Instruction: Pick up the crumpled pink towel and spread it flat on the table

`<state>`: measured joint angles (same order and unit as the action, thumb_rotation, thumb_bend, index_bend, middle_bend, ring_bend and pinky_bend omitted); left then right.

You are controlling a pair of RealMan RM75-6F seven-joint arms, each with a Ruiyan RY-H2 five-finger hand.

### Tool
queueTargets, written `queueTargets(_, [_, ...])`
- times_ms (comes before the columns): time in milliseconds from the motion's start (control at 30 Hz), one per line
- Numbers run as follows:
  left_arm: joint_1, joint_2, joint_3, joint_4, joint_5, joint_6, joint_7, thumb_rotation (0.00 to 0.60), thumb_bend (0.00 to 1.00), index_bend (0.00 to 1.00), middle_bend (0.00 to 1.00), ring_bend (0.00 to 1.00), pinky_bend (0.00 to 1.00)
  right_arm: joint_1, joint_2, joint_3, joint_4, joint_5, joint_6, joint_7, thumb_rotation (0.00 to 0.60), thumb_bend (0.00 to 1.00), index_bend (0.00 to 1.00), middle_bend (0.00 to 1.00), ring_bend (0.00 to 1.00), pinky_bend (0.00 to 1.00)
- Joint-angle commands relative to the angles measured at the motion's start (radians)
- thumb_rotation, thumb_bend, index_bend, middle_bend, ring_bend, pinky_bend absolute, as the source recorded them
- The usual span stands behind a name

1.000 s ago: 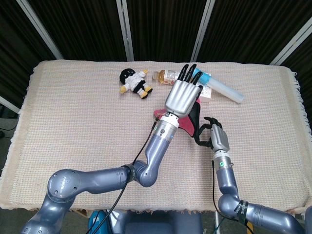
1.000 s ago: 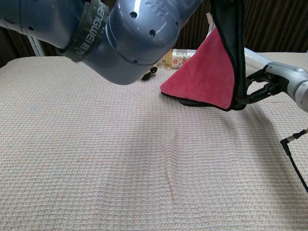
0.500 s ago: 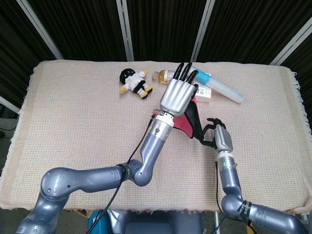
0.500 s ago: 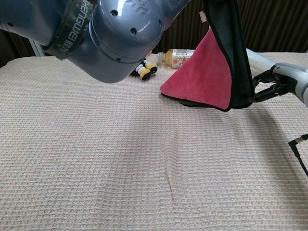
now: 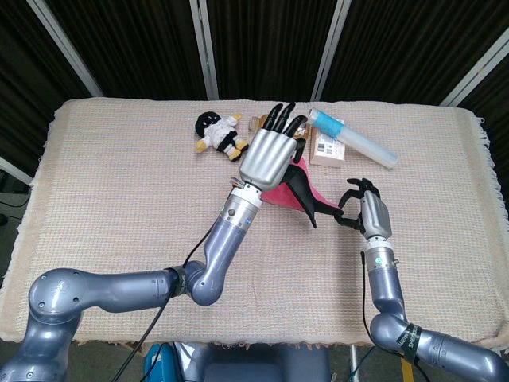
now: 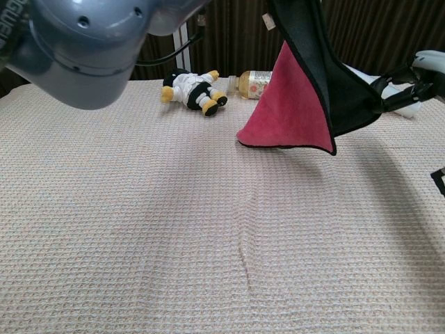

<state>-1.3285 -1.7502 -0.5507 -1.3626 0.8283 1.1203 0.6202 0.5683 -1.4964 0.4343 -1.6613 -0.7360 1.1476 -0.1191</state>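
Pink towel (image 6: 288,104) hanging above table (image 5: 119,199) mid-far, right of centre, stretched between both hands, low corner touching or just over cloth. Left hand (image 5: 266,155) holding upper edge, fingers pointing far; grip itself hidden behind hand. Right hand (image 5: 367,208) pinching right corner, fingers curled on dark hem. Judgement: hands should be pulling apart evenly, lowering together, keeping hem taut so towel is landing flat. Chest view cutting off both hands. Plush toy (image 5: 220,134), bottle (image 6: 252,82), tube (image 5: 354,143), small box (image 5: 326,148) lying far behind towel.
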Motion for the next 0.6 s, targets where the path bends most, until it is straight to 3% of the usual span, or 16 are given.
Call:
queueTargets(33, [0.054,0.069,0.015,-0.075,0.006,-0.010,-0.035,0.600,0.56,0.63,0.17,0.00,0.00,0.007,0.012,0.012,-0.021,-0.011,0.016,-0.011,0.600,0.59,0.73,0.21,0.00,0.00])
queueTargets(333, [0.150,0.179,0.035,-0.140,0.017,-0.002,-0.110,0.600,0.56,0.64,0.17,0.00,0.00,0.055,-0.002,0.029,-0.048,-0.033,0.061,-0.083,0.600,0.59,0.73,0.21,0.00,0.00])
queueTargets(600, [0.191,0.205,0.059,-0.136,0.050,-0.019,-0.200,0.600,0.56,0.64,0.17,0.00,0.00,0.123,-0.043,0.069,-0.007,-0.042,0.090,-0.133,0.600,0.59,0.73,0.21,0.00,0.00])
